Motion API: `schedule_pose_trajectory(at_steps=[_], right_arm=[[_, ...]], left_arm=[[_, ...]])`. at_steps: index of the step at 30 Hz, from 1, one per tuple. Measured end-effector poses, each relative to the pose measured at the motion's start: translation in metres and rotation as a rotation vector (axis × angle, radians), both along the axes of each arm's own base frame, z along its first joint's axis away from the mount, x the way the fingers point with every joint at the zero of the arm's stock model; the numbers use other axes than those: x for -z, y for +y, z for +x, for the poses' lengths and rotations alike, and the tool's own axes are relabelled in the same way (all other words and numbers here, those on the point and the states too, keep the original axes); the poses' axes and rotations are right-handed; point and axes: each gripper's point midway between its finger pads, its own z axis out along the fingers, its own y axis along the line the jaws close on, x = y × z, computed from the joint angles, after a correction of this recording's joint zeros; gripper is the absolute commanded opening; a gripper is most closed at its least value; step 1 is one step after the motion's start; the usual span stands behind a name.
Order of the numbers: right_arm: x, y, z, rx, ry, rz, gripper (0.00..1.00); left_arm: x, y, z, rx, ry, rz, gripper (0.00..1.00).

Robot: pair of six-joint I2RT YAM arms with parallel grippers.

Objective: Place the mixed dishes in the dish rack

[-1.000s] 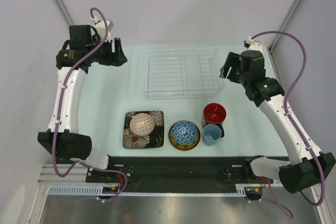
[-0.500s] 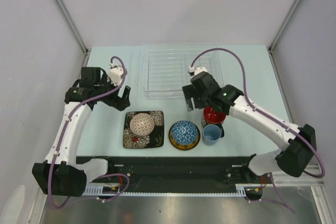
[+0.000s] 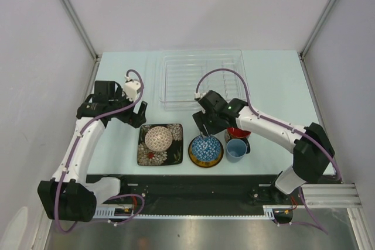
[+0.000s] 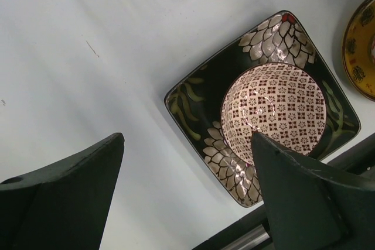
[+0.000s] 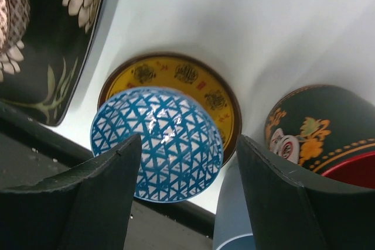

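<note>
The fingers [image 4: 293, 203] of the left gripper [image 4: 187, 144] are standing wide apart, grasping nothing, hanging over the black square floral plate [image 4: 193, 98]. The right gripper [image 5: 188, 141] is likewise parted, its fingers flanking the blue mosaic bowl [image 5: 157, 144] without visibly touching it. The clear dish rack [image 3: 163, 83] is sitting at the far side, well apart from all 6 dishes, none of which is lying in it. Next in size, the black square floral plate is carrying the small pinkish-white patterned bowl [image 4: 272, 112], and the round yellow dark-rimmed plate [image 5: 170, 71] is bearing the blue mosaic bowl, seemingly upside down. The red-inside cup [image 5: 319, 127] and light blue cup [image 3: 236, 149] are crowding just beside it. Likely trouble: the right fingers, closing on that glazed dome, could be sliding off it and dragging the yellow plate or knocking a cup — 2 stacked pieces are probably shifting easily.
</note>
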Motion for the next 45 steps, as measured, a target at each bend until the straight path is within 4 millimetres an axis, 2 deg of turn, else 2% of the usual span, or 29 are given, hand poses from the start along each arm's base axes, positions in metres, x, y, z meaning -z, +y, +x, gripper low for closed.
schedule_pose_trajectory(at_steps=[9, 20, 27, 30, 31, 34, 38, 45], right_arm=[[0.019, -0.008, -0.020, -0.025, 0.064, -0.041, 0.68], [0.027, -0.013, -0.025, -0.029, 0.085, -0.065, 0.68], [0.058, -0.023, -0.041, -0.044, 0.158, -0.107, 0.68], [0.067, -0.028, -0.046, -0.045, 0.186, -0.118, 0.61], [0.068, -0.028, -0.047, -0.045, 0.189, -0.116, 0.53], [0.068, -0.024, -0.045, -0.041, 0.188, -0.094, 0.36], [0.067, -0.020, -0.043, -0.036, 0.184, -0.076, 0.24], [0.066, -0.018, -0.039, -0.023, 0.182, -0.055, 0.20]], left_arm=[[-0.002, -0.001, 0.011, -0.001, -0.030, -0.003, 0.94], [0.002, -0.001, 0.015, -0.001, -0.024, -0.003, 0.93], [-0.001, -0.002, 0.020, -0.002, -0.035, -0.005, 0.93], [-0.002, -0.002, 0.022, -0.003, -0.040, -0.006, 0.93], [-0.001, -0.002, 0.022, -0.003, -0.039, -0.006, 0.93], [0.001, -0.002, 0.023, -0.006, -0.032, -0.008, 0.93], [0.001, -0.002, 0.024, -0.007, -0.031, -0.008, 0.93], [-0.001, -0.002, 0.029, -0.008, -0.052, -0.010, 0.93]])
